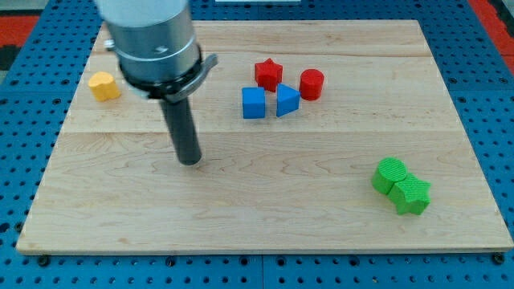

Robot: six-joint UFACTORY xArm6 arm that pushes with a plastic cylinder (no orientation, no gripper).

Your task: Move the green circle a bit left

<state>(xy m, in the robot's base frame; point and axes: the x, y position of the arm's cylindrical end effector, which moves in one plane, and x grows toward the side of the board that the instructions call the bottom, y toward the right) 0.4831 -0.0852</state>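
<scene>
The green circle lies on the wooden board at the view's lower right, touching a green star-shaped block just to its lower right. My tip rests on the board left of centre, far to the left of the green circle and slightly above its level. Nothing touches the tip.
A red star, a red cylinder, a blue cube and a blue triangle cluster at the view's top centre. A yellow block sits at the top left. The arm's grey body hangs over the top left.
</scene>
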